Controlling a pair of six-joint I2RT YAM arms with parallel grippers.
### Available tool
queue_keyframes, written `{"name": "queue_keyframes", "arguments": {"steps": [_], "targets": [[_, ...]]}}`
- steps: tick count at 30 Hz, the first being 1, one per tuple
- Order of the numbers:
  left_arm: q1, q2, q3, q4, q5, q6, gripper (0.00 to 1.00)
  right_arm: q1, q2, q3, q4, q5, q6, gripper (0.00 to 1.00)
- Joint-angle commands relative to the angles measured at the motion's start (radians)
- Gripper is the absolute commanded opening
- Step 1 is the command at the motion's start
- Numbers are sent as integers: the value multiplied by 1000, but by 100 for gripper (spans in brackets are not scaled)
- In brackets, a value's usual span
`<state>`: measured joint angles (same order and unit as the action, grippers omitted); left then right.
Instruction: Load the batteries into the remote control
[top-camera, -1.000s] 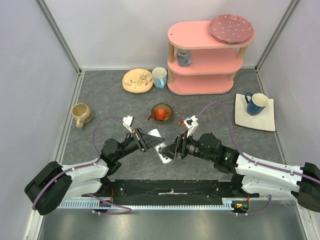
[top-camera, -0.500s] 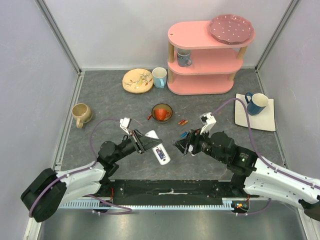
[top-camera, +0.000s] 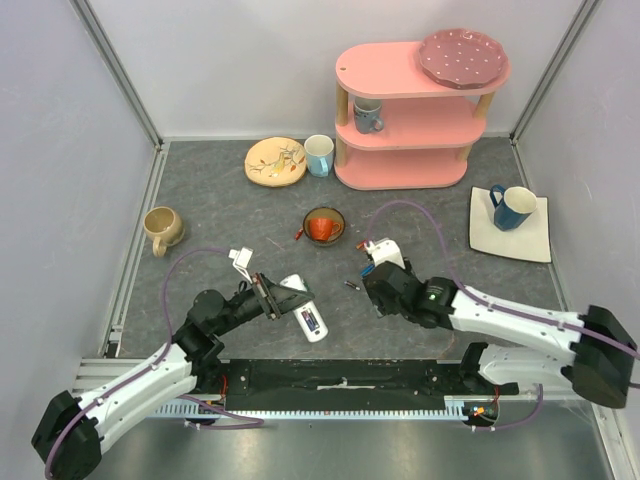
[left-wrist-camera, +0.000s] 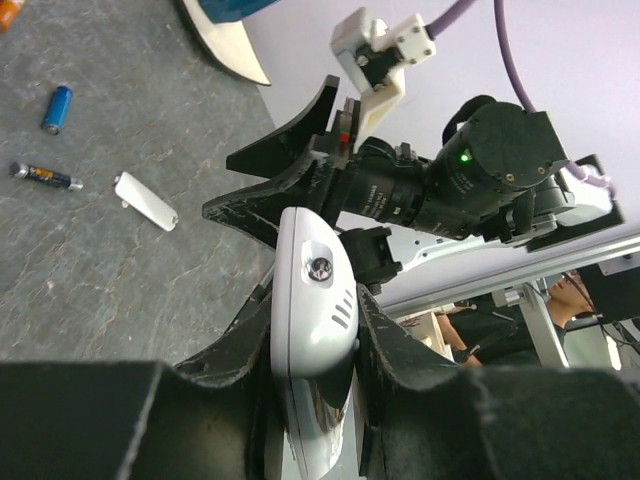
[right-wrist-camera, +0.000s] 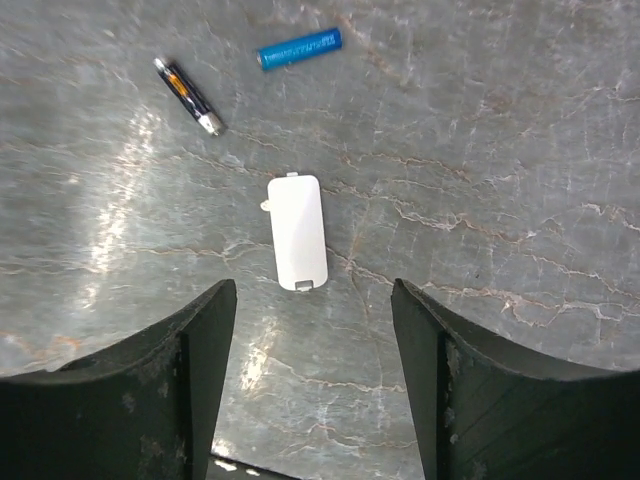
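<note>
Left tool (left-wrist-camera: 318, 335) is clamped on the remote (left-wrist-camera: 312, 270), which looks lifted off the tabletop (right-wrist-camera: 520, 140). Right tool (right-wrist-camera: 312, 295) has its jaws apart and hangs right over the white cover (right-wrist-camera: 297, 232), with a dark battery (right-wrist-camera: 188, 96) and a blue battery (right-wrist-camera: 299, 48) lying just past it. I'd go for a battery first, not the cover. Shift over, set the jaws across its width, and come down low so it can't roll off.
</note>
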<state>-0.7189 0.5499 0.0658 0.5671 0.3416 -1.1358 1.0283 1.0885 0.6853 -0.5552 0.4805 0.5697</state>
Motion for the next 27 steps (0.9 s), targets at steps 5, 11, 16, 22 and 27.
{"name": "queue_keyframes", "arguments": {"steps": [5,11,16,22,27], "targets": [[6,-33,-17,7,43,31,2,-51,132,46,73,-106,-114,65],[6,-54,-29,11,46,28,2,-139,169,20,113,-275,-160,66],[6,-56,-40,23,54,19,2,-181,212,3,139,-344,-188,67],[6,-48,-38,28,56,19,2,-234,231,-7,155,-408,-186,65],[6,-33,-40,45,54,22,2,-252,254,-10,149,-445,-176,63]]}}
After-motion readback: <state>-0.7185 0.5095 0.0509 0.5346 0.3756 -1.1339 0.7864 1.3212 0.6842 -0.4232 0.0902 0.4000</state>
